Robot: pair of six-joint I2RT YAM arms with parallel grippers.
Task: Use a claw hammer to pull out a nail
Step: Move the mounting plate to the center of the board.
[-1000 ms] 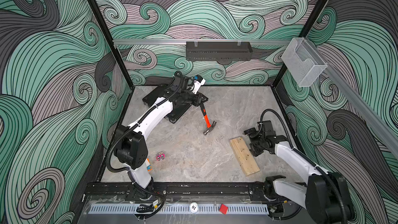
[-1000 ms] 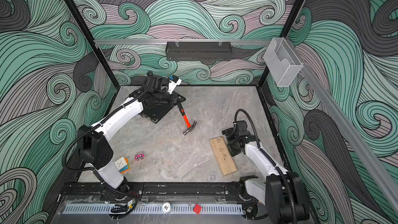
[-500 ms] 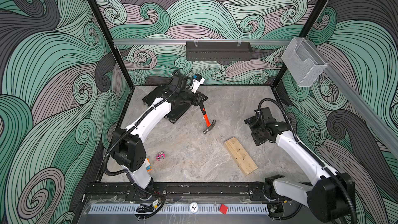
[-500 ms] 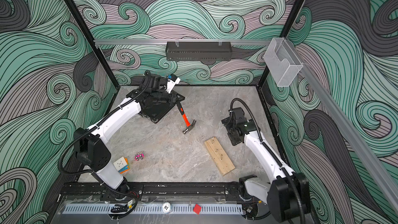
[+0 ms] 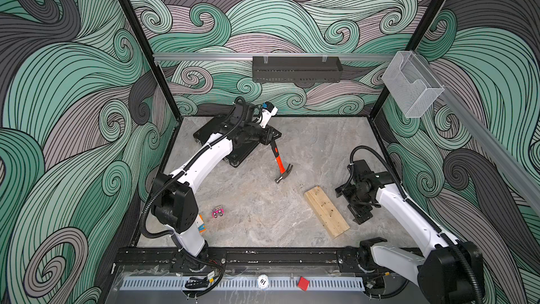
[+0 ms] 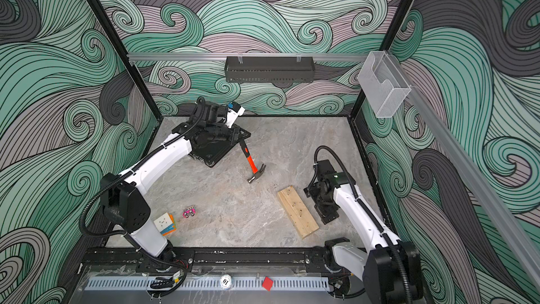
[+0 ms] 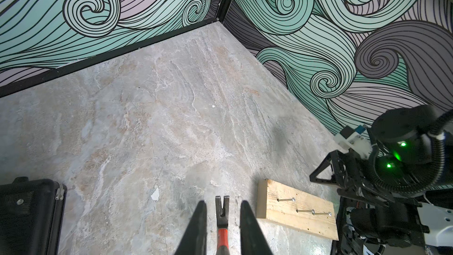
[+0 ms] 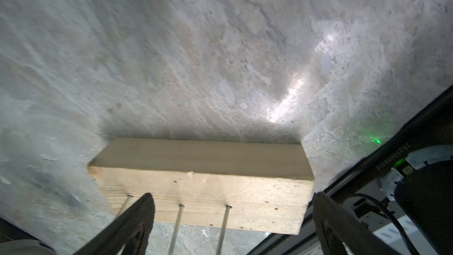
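We see the left pincer (image 5: 271, 139) clamped narrowly on the black handle of the claw hammer (image 5: 280, 165). The hammer slants down over the mottled, stone-look surface (image 5: 306, 141), orange neck and grey forked steel head lowest; whether the head touches, we cannot tell. The right pincer (image 5: 350, 204) gapes wide and empty beside the pale, grainy wooden block (image 5: 325, 212), three slim nails (image 8: 178, 222) standing from it.

One hammer (image 5: 280, 165), one plank (image 5: 326, 212), three nails (image 8: 176, 226)
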